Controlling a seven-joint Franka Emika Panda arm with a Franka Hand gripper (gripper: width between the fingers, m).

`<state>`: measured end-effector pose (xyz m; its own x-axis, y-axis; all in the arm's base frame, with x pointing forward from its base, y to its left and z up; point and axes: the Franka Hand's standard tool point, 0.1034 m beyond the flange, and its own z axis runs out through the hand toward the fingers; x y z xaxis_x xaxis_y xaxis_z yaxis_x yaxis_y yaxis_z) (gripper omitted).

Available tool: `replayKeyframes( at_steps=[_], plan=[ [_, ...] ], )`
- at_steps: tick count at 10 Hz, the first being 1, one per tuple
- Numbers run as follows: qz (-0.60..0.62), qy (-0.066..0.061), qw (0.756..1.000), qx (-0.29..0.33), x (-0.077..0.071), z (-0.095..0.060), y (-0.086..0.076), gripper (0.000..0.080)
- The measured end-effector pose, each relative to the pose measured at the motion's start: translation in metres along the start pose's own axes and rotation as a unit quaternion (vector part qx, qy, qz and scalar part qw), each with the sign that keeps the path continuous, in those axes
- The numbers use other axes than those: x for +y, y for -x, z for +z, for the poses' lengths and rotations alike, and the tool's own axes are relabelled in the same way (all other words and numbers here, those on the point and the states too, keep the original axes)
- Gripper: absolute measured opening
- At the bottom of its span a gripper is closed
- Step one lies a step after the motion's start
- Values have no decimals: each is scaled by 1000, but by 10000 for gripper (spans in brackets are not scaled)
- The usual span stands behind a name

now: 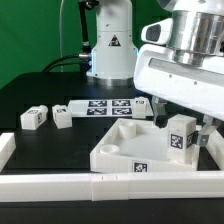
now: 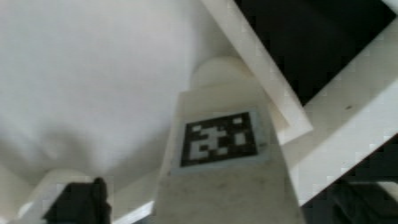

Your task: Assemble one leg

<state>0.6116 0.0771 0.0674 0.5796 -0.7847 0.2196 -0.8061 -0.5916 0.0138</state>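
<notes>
My gripper (image 1: 181,122) is open around a leg (image 1: 180,138), a chunky white peg with a black-and-white tag facing the camera. The leg is upright at the corner of the white tabletop (image 1: 128,150) on the exterior view's right. I cannot tell whether the leg touches the tabletop. In the wrist view the leg (image 2: 222,140) fills the middle between the dark fingers (image 2: 80,200), with my gripper (image 2: 222,208) open round it and the tabletop (image 2: 89,80) behind. Two more legs (image 1: 33,117) (image 1: 63,117) lie on the black table at the exterior view's left.
The marker board (image 1: 105,107) lies flat behind the tabletop. A low white wall (image 1: 100,186) runs along the table's front edge and another (image 1: 5,146) at the exterior view's left. The robot base (image 1: 110,45) stands at the back.
</notes>
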Motion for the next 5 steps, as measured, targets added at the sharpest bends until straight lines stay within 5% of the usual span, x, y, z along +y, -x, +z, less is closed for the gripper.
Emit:
replayKeyframes(
  at_steps=[5],
  plan=[
    [0,0,1000,0,0,0,0,649]
  ],
)
